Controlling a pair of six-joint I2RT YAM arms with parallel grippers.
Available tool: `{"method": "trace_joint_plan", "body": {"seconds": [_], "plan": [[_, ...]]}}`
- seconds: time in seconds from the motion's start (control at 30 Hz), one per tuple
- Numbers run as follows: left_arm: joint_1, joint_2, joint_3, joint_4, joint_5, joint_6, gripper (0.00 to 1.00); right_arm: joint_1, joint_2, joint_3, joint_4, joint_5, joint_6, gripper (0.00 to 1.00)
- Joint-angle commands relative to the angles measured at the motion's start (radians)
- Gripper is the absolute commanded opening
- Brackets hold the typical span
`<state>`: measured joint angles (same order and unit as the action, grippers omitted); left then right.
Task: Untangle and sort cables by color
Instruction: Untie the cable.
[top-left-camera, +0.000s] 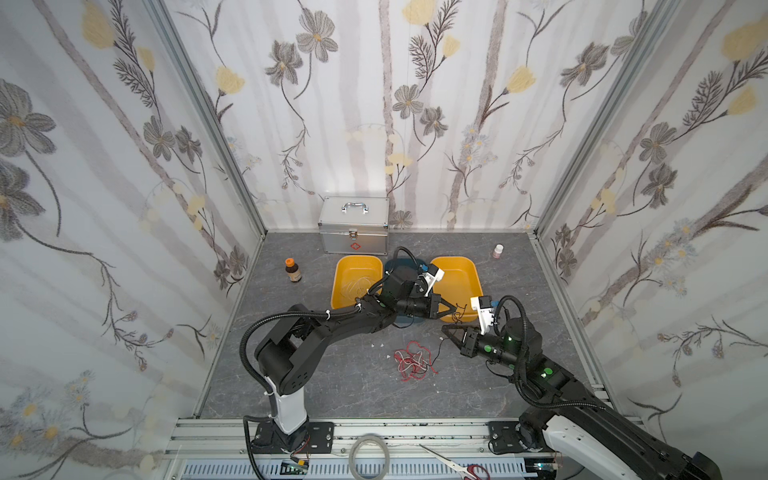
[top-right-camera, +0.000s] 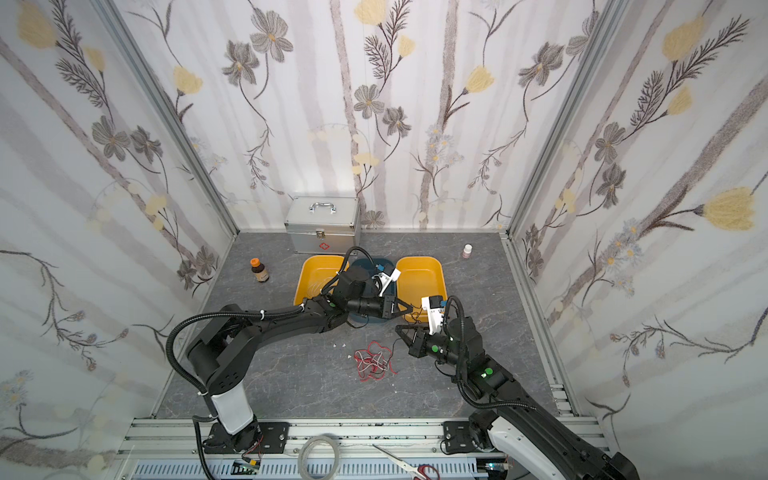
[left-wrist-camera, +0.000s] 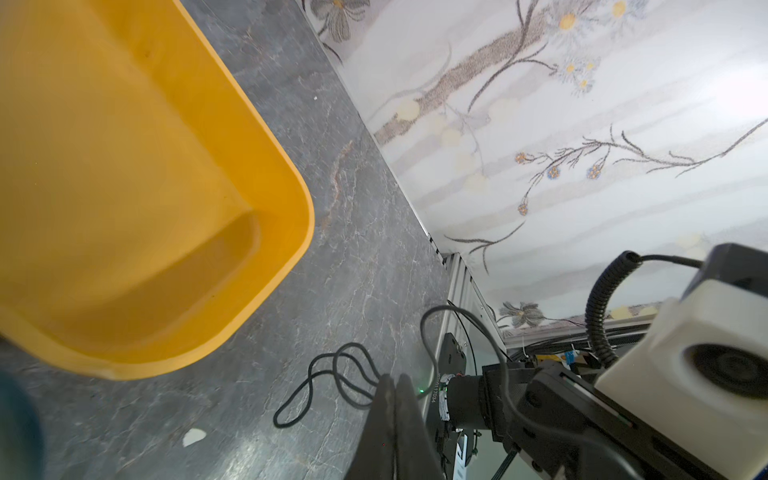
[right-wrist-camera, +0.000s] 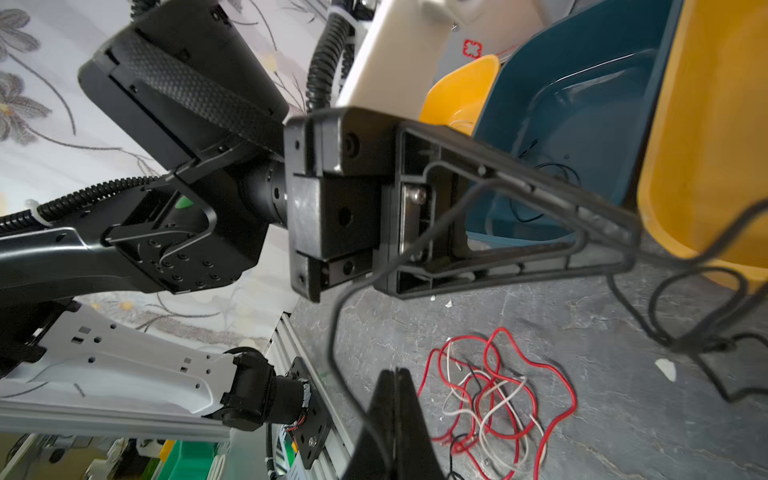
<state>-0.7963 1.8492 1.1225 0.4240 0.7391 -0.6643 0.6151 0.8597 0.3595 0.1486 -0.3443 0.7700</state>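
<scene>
You have two arms over the surface (top-left-camera: 332, 386), one metal case (top-left-camera: 353, 226), three bins, namely two yellow bins (top-left-camera: 353, 268) (top-left-camera: 459, 272) with one blue bin (right-wrist-camera: 540, 62) between them, one red and white tangle (top-left-camera: 413, 359), one black cable (left-wrist-camera: 332, 376) as far as you can tell, and two bottles (top-left-camera: 293, 270) (top-left-camera: 498, 250); your left end effector (top-left-camera: 454, 309) and right end effector (top-left-camera: 444, 328) are both pinched fully closed, tips near each other, each gripping the black cable; the tangle lies loose on the surface near the right tip, towards the arm bases, touched by neither; only the right wrist view shows thin black wires (right-wrist-camera: 555, 165) inside the blue bin; the left wrist view shows the black cable's loops beside its closed fingertips.
</scene>
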Motion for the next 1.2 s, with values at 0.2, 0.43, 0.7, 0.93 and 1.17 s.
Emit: {"method": "trace_joint_plan", "body": {"seconds": [0.2, 0.43, 0.7, 0.93, 1.17], "plan": [[-0.006, 0.042, 0.016, 0.005, 0.057, -0.013, 0.52, -0.052, -0.067, -0.066, -0.072, 0.210, 0.075, 0.05], [-0.005, -0.056, -0.020, -0.154, -0.009, 0.090, 0.69, -0.103, -0.097, -0.109, -0.075, 0.245, 0.105, 0.06], [-0.001, -0.217, -0.117, -0.362, -0.120, 0.208, 0.71, -0.172, -0.151, -0.145, -0.079, 0.234, 0.129, 0.07], [-0.001, -0.259, -0.197, -0.503, -0.200, 0.266, 0.72, -0.205, -0.161, -0.137, -0.070, 0.203, 0.127, 0.07], [-0.001, -0.278, -0.310, -0.532, -0.269, 0.238, 0.72, -0.212, -0.181, -0.127, -0.056, 0.174, 0.133, 0.08]]}}
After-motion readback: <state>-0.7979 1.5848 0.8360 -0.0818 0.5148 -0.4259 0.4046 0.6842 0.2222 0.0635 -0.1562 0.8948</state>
